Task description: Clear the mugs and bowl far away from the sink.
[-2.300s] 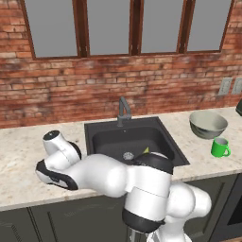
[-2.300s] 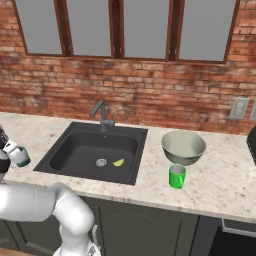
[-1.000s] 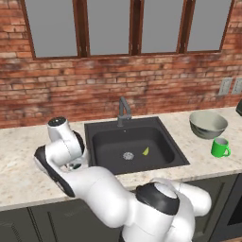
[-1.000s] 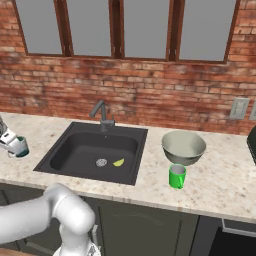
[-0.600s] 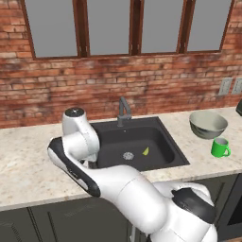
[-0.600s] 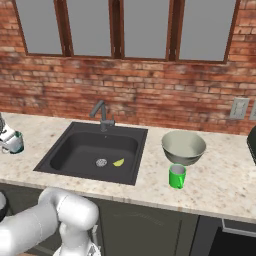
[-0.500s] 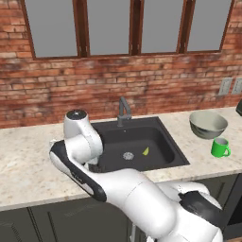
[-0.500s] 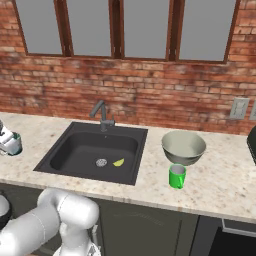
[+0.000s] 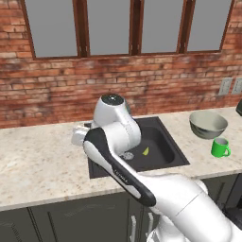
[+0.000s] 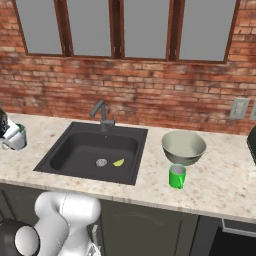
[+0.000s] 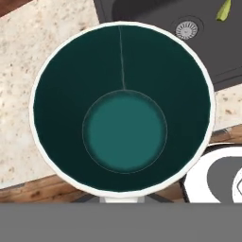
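Note:
The silvery-white mug (image 10: 15,137) with its dark teal inside (image 11: 124,130) hangs over the counter left of the sink (image 10: 94,149). My gripper (image 10: 11,129) is shut on its handle. The hand view looks straight down into this mug, and it hides my fingertips. In the left base view the same mug (image 9: 78,136) peeks out from behind my arm, beside the sink (image 9: 158,149). The grey-beige bowl (image 10: 183,146) and the green mug (image 10: 176,176) stand on the counter right of the sink, the mug just in front of the bowl. Both also show as bowl (image 9: 208,124) and green mug (image 9: 220,147).
A dark faucet (image 10: 102,115) rises behind the basin. A small yellow-green scrap (image 10: 118,162) lies by the drain (image 10: 101,162). My white arm (image 9: 118,142) covers the sink's left side in the left base view. A brick wall with windows backs the counter.
My arm's upper joint has swung to the right across the left base view, toward the sink. The silvery-white mug stays in my grip at the far left and has risen slightly.

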Motion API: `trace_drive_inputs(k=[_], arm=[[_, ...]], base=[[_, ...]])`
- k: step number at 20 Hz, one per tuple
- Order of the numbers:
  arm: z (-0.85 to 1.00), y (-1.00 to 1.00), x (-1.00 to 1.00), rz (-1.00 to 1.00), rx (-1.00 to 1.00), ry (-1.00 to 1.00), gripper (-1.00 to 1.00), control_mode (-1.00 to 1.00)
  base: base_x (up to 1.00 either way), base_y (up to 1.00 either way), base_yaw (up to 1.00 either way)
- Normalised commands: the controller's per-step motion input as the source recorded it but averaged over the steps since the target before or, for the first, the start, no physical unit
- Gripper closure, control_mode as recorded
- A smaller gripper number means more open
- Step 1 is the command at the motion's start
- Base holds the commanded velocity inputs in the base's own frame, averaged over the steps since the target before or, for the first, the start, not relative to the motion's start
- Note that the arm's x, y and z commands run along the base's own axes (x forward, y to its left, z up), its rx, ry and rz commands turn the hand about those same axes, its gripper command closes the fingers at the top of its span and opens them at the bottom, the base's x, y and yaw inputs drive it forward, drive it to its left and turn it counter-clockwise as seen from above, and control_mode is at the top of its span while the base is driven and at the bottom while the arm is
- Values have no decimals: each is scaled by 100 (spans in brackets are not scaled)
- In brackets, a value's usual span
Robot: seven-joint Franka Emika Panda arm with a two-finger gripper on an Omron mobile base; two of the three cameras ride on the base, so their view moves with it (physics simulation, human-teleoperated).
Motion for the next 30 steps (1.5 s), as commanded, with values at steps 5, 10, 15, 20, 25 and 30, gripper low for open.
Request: trace_drive_inputs(k=[5,10,15,20,25,30], arm=[[99,-100,-17,0,-1,6,100,-100],[70,-99,-14,0,-9,2,100,-100],[16,-62,-26,0,-23,1,100,-100],[12,-51,-39,-2,-17,0,100,-100],[0,-17,-36,-2,-15,2,100,100],[0,0,0,0,0,0,100,100]], base=[[0,0,0],[0,0,0],[0,0,0],[0,0,0],[-7,0,0],[-63,0,1]])
